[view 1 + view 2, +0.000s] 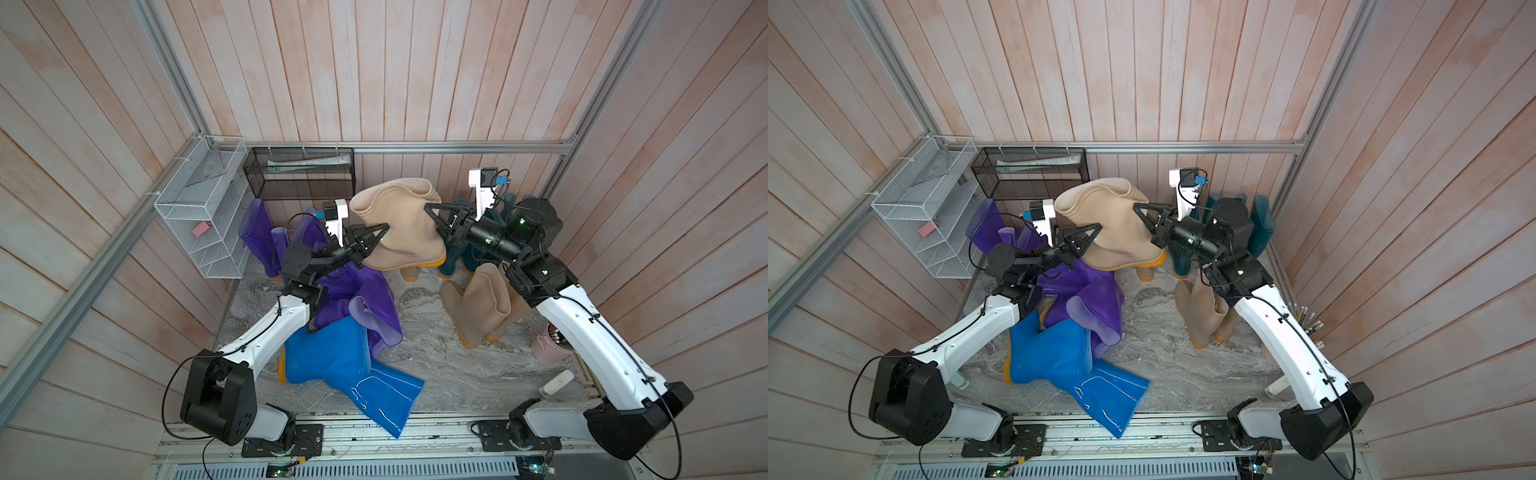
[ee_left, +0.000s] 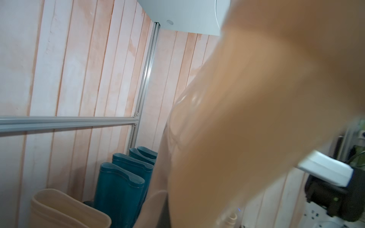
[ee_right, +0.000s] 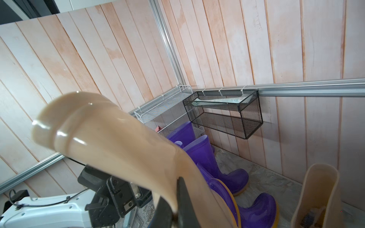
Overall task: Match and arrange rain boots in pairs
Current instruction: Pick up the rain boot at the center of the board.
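Right claw [image 1: 428, 208] pinches the beige boot [image 1: 401, 235], shaft upright, sole downward; left claw [image 1: 385, 227] closed against its side.

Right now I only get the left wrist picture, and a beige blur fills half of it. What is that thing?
Observer: A tilted beige boot. The right gripper pinches one side of its shaft.
Operator: Is the other claw on it too?
Observer: Yes, the left gripper is shut on the opposite side.
Operator: Any colours besides the teal ones I see?
Observer: Blue boots lie on their sides by the left arm, against slumped purple boots.
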Controlling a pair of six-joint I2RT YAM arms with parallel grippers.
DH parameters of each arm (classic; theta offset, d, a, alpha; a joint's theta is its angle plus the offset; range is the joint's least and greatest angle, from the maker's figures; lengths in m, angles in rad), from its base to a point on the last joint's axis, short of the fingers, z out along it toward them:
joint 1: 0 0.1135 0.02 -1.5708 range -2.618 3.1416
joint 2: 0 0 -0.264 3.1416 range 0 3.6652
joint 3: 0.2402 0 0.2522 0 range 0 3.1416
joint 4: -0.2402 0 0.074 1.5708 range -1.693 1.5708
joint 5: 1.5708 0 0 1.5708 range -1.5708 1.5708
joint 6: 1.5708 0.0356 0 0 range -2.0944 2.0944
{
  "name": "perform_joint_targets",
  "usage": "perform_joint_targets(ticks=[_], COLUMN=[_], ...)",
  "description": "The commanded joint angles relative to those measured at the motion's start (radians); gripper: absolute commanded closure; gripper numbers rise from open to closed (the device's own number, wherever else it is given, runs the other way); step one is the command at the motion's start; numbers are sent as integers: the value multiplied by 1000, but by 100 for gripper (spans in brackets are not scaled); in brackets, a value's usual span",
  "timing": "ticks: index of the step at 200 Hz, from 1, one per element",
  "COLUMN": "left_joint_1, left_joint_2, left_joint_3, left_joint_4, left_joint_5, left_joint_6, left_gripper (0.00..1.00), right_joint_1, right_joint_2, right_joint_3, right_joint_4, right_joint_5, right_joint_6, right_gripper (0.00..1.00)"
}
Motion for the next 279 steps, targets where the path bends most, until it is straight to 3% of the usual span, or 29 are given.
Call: perform_joint_targets(ticks=[1, 6, 10, 43, 77, 107, 158, 181, 203, 231, 246, 279], left_joint_1=[15, 23, 30, 108, 145, 152, 147, 137, 123, 91, 76, 72], left_joint_2=[-17, -15, -14, 15, 45, 93, 118, 131, 136, 161, 177, 196], left_joint_3=[50, 54, 57, 109, 176, 257, 281, 277, 286, 347, 381, 421], left_joint_4=[34, 30, 27, 23, -40, -81, -169, -174, -189, -326, -394, -425], left_joint_5=[30, 29, 33, 104, 219, 301, 335, 337, 334, 344, 342, 336], left_joint_6=[-18, -28, -36, -163, -181, -211, -170, -164, -143, -41, 3, 21], left_gripper=[100, 100, 100, 100, 100, 100, 100, 100, 100, 100, 100, 100], right_joint_1=[-10, -15, -17, -74, -123, -139, -140, -131, -129, -128, -122, -118], right_joint_2=[4, 7, 9, -34, -87, -65, 18, 59, 98, 152, 181, 225], right_joint_3=[1, -2, -5, -65, -136, -155, -128, -99, -70, -51, -26, -26], right_joint_4=[158, 155, 152, 110, 54, 87, 185, 209, 197, 249, 229, 242], right_joint_5=[-90, -97, -106, -146, -100, -180, -384, -411, -360, -418, -429, -508], right_joint_6=[48, 43, 38, -98, -287, -332, -259, -215, -190, -109, -106, -62], right_gripper=[100, 100, 95, 40, 17, 2, 2, 2, 2, 2, 20, 73])
